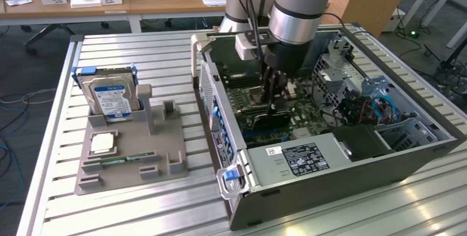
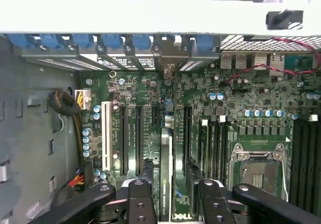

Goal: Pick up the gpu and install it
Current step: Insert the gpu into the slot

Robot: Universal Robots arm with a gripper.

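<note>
The gpu [image 2: 166,169] is a thin dark card standing on edge in a motherboard slot inside the open computer case [image 1: 219,110]. Its pale bracket end [image 2: 168,63] meets the case's rear wall. In the exterior view the gpu [image 1: 272,120] shows as a dark strip below the arm. My gripper [image 2: 170,189] straddles the card's near end. One of its fingers [image 2: 139,196] stands on each side, with a small gap between finger and card, so the gripper is open. In the exterior view the gripper [image 1: 276,107] reaches straight down into the case.
A grey holder [image 1: 168,162] at the exterior view's left carries a silver hard drive [image 1: 109,96], a square chip [image 1: 102,143] and a green memory stick [image 1: 120,159]. Inside the case are the power supply [image 1: 307,157], the processor socket [image 2: 258,171] and cables [image 2: 67,106].
</note>
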